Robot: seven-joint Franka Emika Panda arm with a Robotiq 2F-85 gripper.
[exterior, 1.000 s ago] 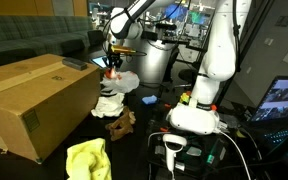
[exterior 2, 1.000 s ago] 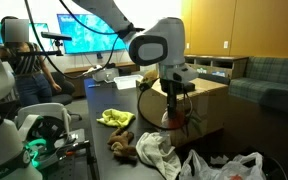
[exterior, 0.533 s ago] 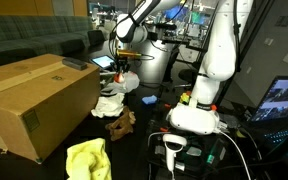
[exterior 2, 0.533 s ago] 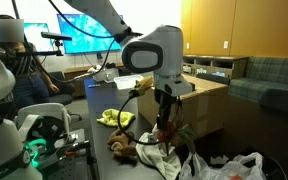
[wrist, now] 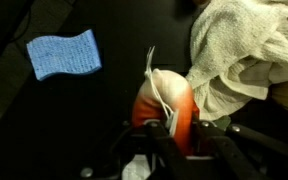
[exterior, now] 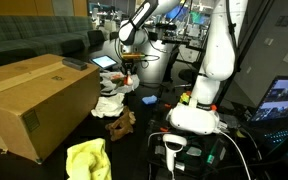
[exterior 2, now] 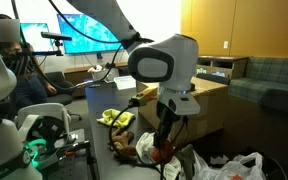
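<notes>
Smooth orange object (wrist: 166,105), rough white towel (wrist: 246,50)

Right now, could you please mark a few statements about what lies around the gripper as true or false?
1. The gripper grips an orange object. True.
2. The blue cloth lies on top of the white towel. False: it lies apart from the towel, on the far side of the orange object.
3. The yellow cloth rests on top of the cardboard box. False: it lies lower down, beside the box.
4. The white towel lies right beside the orange object. True.
</notes>
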